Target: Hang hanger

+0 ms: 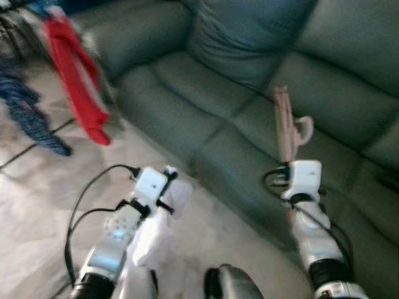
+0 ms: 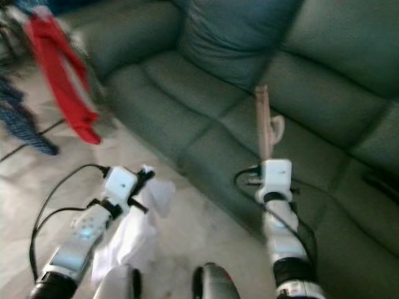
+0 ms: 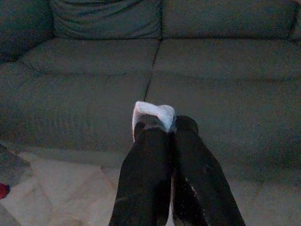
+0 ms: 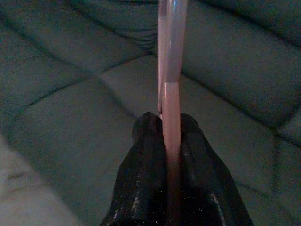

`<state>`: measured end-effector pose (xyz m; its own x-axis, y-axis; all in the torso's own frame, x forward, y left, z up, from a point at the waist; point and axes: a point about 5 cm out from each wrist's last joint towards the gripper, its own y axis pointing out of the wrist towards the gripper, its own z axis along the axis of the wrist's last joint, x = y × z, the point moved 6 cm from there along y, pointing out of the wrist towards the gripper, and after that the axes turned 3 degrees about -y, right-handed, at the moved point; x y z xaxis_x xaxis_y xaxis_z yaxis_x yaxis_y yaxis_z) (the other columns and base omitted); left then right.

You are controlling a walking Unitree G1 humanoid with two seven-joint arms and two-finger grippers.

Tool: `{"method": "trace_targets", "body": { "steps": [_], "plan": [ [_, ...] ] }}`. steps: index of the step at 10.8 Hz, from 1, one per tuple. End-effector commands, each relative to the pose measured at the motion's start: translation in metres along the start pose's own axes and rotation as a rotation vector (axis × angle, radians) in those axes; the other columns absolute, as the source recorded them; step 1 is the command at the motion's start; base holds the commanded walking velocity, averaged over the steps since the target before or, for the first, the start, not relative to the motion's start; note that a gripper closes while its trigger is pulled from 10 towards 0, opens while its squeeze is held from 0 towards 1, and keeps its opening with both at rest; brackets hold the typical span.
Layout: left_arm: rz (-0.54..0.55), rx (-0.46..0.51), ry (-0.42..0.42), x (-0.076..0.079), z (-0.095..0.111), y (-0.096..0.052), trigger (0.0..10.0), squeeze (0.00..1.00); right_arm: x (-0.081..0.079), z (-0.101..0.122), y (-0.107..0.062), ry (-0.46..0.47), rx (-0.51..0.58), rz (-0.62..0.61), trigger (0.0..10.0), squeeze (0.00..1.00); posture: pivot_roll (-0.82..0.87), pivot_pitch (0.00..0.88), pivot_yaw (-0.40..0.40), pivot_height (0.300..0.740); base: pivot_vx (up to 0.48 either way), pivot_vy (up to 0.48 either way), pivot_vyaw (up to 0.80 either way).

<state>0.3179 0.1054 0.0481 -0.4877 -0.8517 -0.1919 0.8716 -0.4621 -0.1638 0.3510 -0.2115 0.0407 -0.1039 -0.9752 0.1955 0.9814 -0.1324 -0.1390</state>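
Holding the pink hanger (image 1: 285,121) upright, your right gripper (image 4: 171,129) has its fingers clamped on one end of the long bar, hook end up, over the green sofa (image 1: 206,93) seat. Your left gripper (image 3: 162,125) has its fingers together on a pinch of white cloth (image 1: 149,233) that drapes down beside the arm, above the tiled floor (image 1: 37,205). Judge the task as partway: hanger secured, nothing hung yet. A red garment (image 1: 78,81) and a blue striped one (image 1: 28,115) hang at far left, likely off a rack; the rail itself is too blurred to confirm. You have open floor between the sofa front edge and those garments. Watch the sofa arm at upper left when you swing the hanger across.
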Motion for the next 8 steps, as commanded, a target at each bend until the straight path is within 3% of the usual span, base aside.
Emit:
{"method": "trace_targets", "body": {
  "steps": [1,4,6,7,8],
  "plan": [
    [0.048,0.015,0.028,-0.012,0.002,-0.004,10.0,0.0,-0.011,0.002,-0.001,0.014,0.009,0.028,10.0,0.0,0.0,0.144,-0.074,0.74,0.0,0.0,0.0],
    [0.189,0.059,0.097,-0.041,0.014,-0.003,10.0,0.0,-0.014,0.004,-0.001,0.014,0.019,0.033,10.0,0.0,0.01,0.146,-0.071,0.74,0.0,0.0,0.0],
    [0.198,0.04,0.138,-0.06,0.015,-0.001,10.0,0.0,-0.015,0.004,-0.001,0.014,0.02,0.038,10.0,0.0,0.01,0.146,-0.069,0.74,0.0,0.0,0.0],
    [0.214,0.037,0.177,-0.074,0.022,0.003,10.0,0.0,-0.018,0.01,0.0,0.011,0.036,0.056,10.0,0.0,0.01,0.15,-0.068,0.74,0.0,0.0,0.0],
    [0.306,0.043,0.15,-0.096,0.032,0.009,10.0,0.0,-0.02,0.016,0.001,-0.007,0.058,0.074,10.0,0.0,0.01,0.155,-0.066,0.74,0.0,0.0,0.0]
  ]
}}
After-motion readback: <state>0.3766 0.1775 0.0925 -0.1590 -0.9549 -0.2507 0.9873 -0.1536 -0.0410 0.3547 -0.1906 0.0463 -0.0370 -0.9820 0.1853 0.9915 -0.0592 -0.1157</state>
